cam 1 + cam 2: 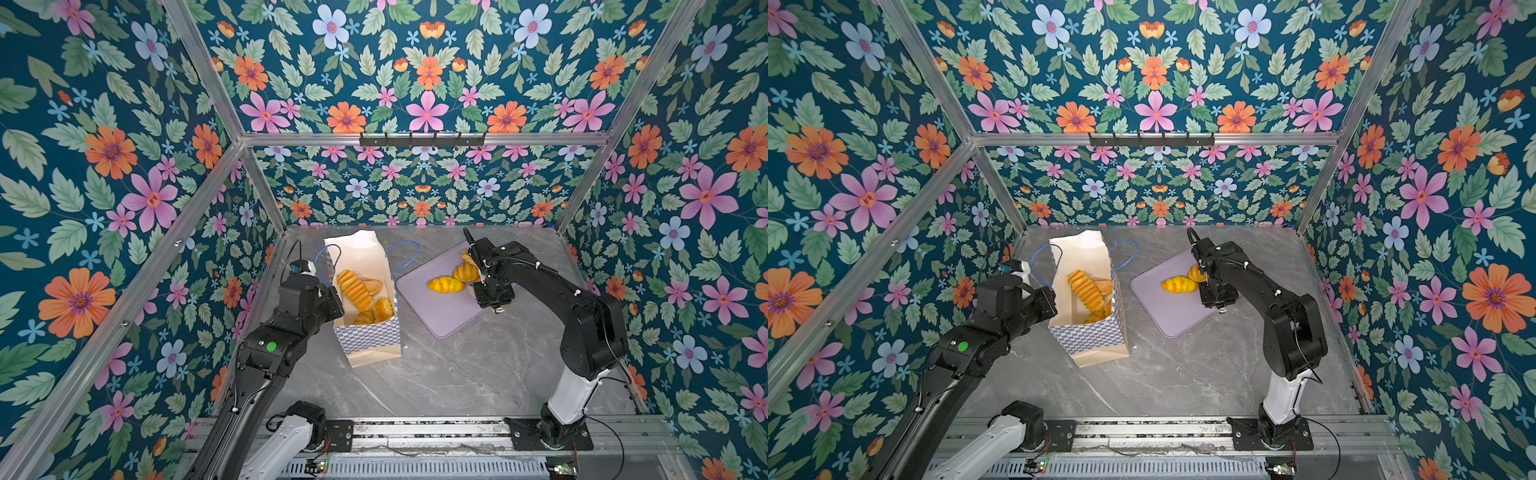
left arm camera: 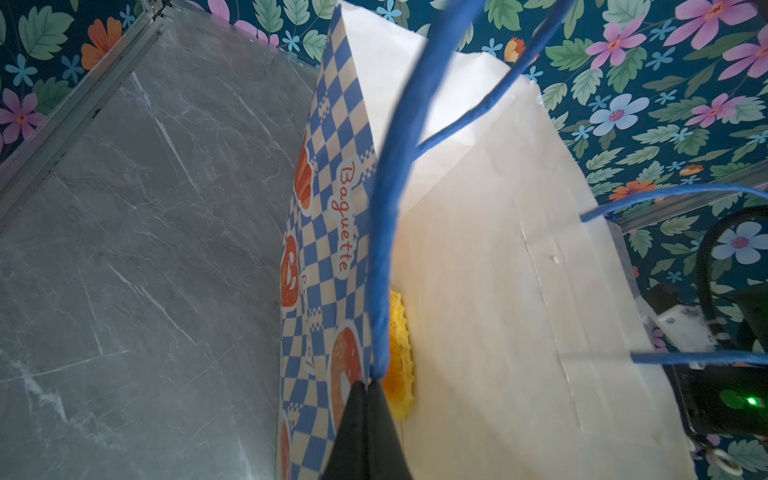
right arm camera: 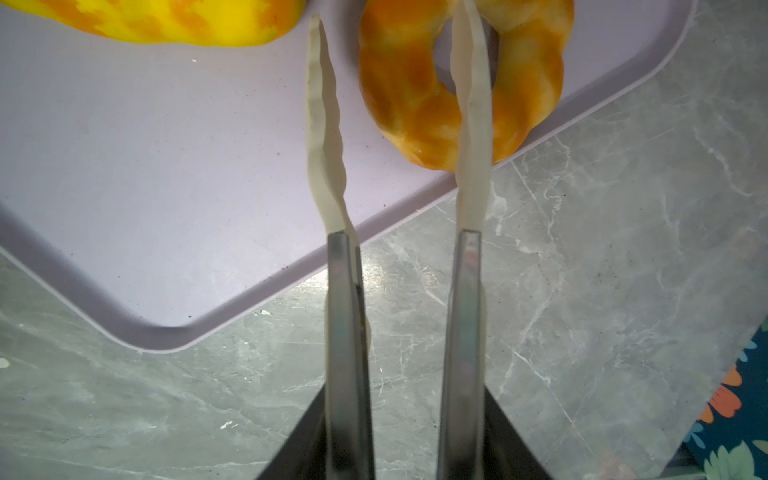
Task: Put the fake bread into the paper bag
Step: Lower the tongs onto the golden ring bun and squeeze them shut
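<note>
**Left gripper**: found at the left rim of the paper bag. The black jaws are pressed together with no gap. They are clamped on the rim at the foot of a blue cord handle. In both top views the grip itself is hidden by the wrist.

**Paper bag:** stood upright on the grey marble table with its mouth open. The checkered band is turned to the front, with the plain cream base below it. "Baguette" is printed on the side seen by the left wrist camera.

**Inside the bag:**
- A ribbed long roll is laid slanting along the left wall.
- A speckled brown loaf is tucked just beside it, toward the right wall.
- Round buns are lodged nearer the front wall.
- How deep these sit cannot be told.

**Right of the bag:** a lavender tray is laid flat on the table, one corner just beside the bag.
- A yellow loaf is on the tray, nearest the bag.
- A ribbed bun is just past it, farther from the bag. Whether the two touch cannot be told.
- One more golden piece is partly hidden behind the right arm.

**Right gripper**: set over the part of the tray farthest from the bag. The two pale fingers are held apart and nothing is clamped. A twisted ring, lying near the tray's rim, is straddled. One finger is lined over the ring's hole and the other is kept outside the ring, with one limb between them. Contact cannot be judged.
</note>
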{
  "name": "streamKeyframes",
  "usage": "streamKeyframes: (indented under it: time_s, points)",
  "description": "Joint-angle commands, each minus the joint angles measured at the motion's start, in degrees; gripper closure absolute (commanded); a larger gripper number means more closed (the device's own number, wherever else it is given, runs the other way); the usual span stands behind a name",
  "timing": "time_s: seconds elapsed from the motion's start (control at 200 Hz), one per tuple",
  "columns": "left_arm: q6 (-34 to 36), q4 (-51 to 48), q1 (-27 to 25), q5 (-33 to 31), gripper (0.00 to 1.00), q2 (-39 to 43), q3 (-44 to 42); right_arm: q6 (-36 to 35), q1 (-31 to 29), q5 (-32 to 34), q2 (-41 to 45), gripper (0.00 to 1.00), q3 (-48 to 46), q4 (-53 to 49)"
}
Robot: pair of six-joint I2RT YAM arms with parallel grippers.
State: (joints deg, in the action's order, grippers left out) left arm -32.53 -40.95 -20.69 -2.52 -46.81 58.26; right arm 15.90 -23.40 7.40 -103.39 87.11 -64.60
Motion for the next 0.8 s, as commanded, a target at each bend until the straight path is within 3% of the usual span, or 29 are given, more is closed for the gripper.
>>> streamKeyframes:
  time_s: [0.0, 0.295, 0.795]
  points:
    - [0.8, 0.2, 0.0, -0.3, 0.98, -0.1, 0.1, -1.1, 0.0, 1.0, -0.6, 0.55, 0.8, -0.2]
    - [0.9, 0.0, 0.0, -0.4, 0.98, -0.2, 0.1, -1.7, 0.8, 1.4, -1.6, 0.57, -0.1, 0.5]
    - [0.7, -0.2, 0.0, -0.7, 0.98, -0.1, 0.3, -1.2, 0.9, 0.4, 1.1, 0.72, -1.6, 2.0]
